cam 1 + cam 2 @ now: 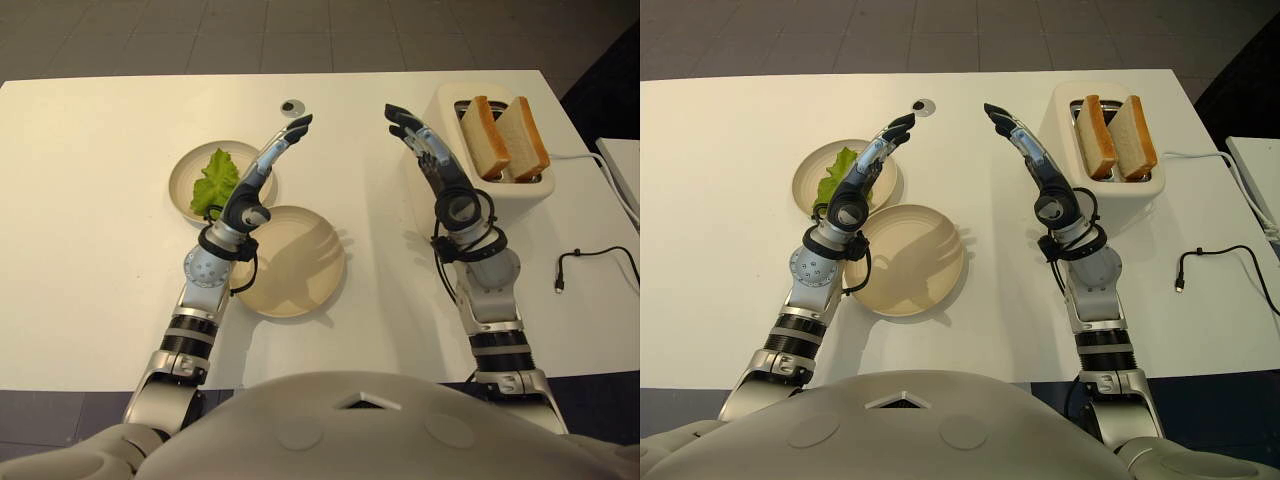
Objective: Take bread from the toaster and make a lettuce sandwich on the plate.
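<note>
Both arms stretched forward from the near edge of the table, each angled slightly inward. The left arm ended in the left hand, which was raised above the surface left of centre. Its fingers were straight, close together and pointed toward the far edge, holding nothing. The right arm mirrored it. The right hand was likewise flat and empty, right of centre. The hands were well apart.

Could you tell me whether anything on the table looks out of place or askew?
Nothing is spilled or broken. The two bread slices lean a little in the toaster, and a loose cable lies near the right edge of the table, its end plugged into nothing.
</note>
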Controlling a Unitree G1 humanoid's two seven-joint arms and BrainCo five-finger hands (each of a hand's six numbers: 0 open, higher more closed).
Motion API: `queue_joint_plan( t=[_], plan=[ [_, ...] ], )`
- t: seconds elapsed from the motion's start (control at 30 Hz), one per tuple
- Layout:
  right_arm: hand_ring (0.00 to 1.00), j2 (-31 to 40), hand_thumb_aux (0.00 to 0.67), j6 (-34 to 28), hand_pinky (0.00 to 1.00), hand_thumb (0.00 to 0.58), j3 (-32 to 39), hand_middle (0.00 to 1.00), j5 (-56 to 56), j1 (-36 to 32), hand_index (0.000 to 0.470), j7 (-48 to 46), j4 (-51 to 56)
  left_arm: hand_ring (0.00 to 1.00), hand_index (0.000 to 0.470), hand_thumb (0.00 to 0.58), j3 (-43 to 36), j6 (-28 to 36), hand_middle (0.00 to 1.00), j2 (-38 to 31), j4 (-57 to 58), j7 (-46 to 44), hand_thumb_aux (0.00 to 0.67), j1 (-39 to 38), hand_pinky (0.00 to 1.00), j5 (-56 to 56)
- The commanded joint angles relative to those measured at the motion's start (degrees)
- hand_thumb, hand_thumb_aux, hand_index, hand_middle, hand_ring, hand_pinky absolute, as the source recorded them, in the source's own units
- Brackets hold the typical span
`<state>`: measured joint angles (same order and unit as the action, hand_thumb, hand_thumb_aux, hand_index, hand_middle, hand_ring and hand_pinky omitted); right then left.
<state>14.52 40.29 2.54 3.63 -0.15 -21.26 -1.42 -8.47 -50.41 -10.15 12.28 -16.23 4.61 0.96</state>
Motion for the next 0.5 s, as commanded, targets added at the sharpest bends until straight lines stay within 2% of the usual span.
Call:
queue_joint_plan(
  t=[0.03,0.17,0.27,0.33,0.4,0.5],
  plan=[
    [0.0,0.04,0.0,0.0,0.0,0.0,-0.41,0.0,-2.32,-0.11,0.0,1.32,-0.74,0.0,0.0,0.0,0.52,0.3,0.0,0.07,-0.16,0.34,0.0,-0.05,0.0,-0.35],
    [0.0,0.13,0.0,-0.26,0.0,0.0,-0.87,0.0,-3.19,-0.06,0.0,2.33,-1.87,0.0,0.0,0.0,0.88,0.14,0.0,0.18,0.53,0.97,0.0,0.28,0.0,0.19],
    [0.0,0.7,0.0,-1.65,0.0,0.0,-6.01,0.0,-6.62,-1.06,0.0,6.89,-5.41,0.0,0.0,0.0,1.25,0.09,0.0,0.21,0.78,1.55,0.0,0.63,0.0,0.65],
    [0.0,2.68,0.0,-1.96,0.0,0.0,-12.71,0.0,-17.47,-3.02,0.0,14.01,-5.59,0.0,0.0,0.0,1.3,0.08,0.0,0.32,0.88,1.8,0.0,0.72,0.0,0.92],
    [0.0,5.61,0.0,-4.98,0.0,0.0,-19.17,0.0,-28.72,-4.01,0.0,21.45,-5.89,0.0,0.0,0.0,1.11,0.09,0.0,0.49,1.0,2.0,0.0,0.94,0.0,1.12],
    [0.0,9.82,0.0,-10.86,0.0,0.0,-24.14,0.0,-36.47,-4.37,0.0,27.22,-3.76,0.0,0.0,0.0,0.95,-0.05,0.0,0.59,1.33,2.16,0.0,1.09,0.0,1.23]
  ],
)
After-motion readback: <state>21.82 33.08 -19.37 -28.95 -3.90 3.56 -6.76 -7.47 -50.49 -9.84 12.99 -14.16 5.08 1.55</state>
